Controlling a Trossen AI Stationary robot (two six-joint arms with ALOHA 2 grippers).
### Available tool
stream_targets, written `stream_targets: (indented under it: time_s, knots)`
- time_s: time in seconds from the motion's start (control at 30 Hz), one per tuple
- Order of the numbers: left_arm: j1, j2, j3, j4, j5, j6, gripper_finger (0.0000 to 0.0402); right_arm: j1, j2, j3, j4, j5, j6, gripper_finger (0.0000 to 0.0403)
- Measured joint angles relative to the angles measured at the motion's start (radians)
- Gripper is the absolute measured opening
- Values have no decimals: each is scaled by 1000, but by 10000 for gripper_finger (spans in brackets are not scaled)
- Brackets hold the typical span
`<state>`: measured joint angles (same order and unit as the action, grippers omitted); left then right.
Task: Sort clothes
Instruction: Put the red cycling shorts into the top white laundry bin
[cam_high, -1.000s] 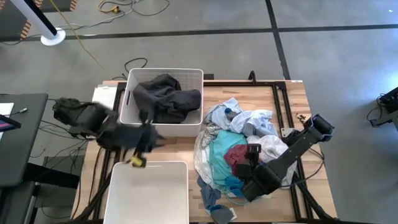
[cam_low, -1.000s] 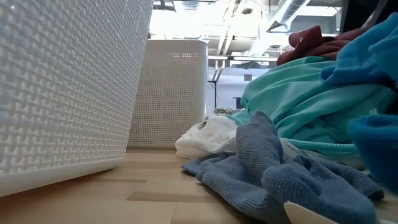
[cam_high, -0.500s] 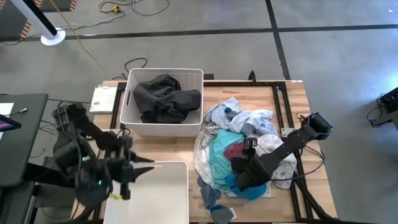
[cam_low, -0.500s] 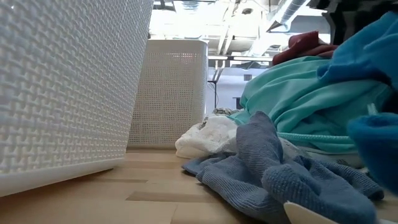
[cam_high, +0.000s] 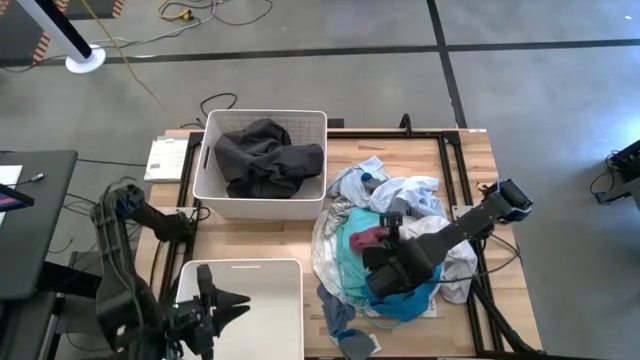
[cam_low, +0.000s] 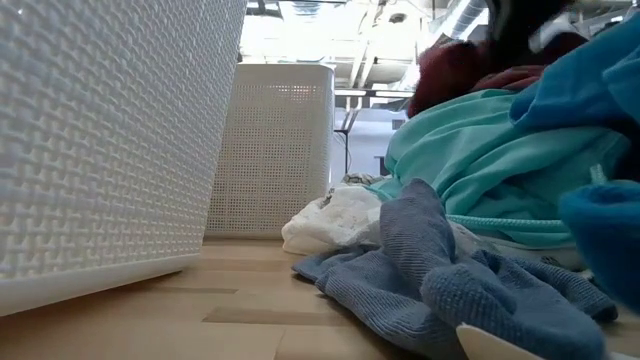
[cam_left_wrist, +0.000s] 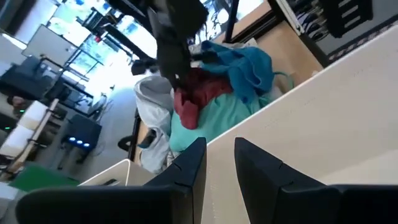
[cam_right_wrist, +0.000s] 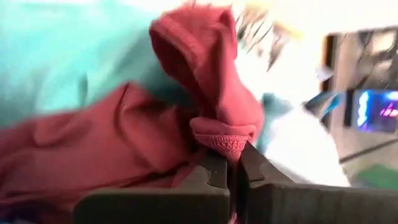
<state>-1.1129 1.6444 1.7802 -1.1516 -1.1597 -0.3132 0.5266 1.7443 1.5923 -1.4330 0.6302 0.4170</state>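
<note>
Since a second ago, my right gripper has clenched on the maroon garment atop the pile of clothes; my left gripper, nearly closed and empty, swung over the near bin. Far bin holds dark garments; most remains unsorted

Overhead straight down, tabletop-level across, wrist cameras close in; all sharing the clothes pile.

Two matte black jointed arms, each ending in a gripper with flat, angular dark fingers.
</note>
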Motion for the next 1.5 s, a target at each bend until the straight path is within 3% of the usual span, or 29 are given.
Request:
stream_targets:
  time_s: [0.23,0.47,0.77,0.9,1.1,1.27,1.5]
  knots:
    - [-39,31,0,-46,-89,-93,80,0,0,181,13,164,-133,3]
    - [-98,31,0,-94,-297,-187,80,-40,-1,322,135,391,-354,2]
    - [-99,32,-148,-154,-360,-389,80,-206,-1,445,473,412,-781,1]
    - [-97,32,-221,-132,-366,-443,80,-285,-1,487,655,341,-937,1]
    - [-97,32,-268,-107,-370,-462,80,-388,-1,519,908,97,-1043,1]
    - [-91,32,-279,-96,-371,-465,80,-460,-1,520,1021,-75,-1014,1]
    - [-89,32,-279,-69,-374,-454,80,-566,8,520,970,-209,-861,1]
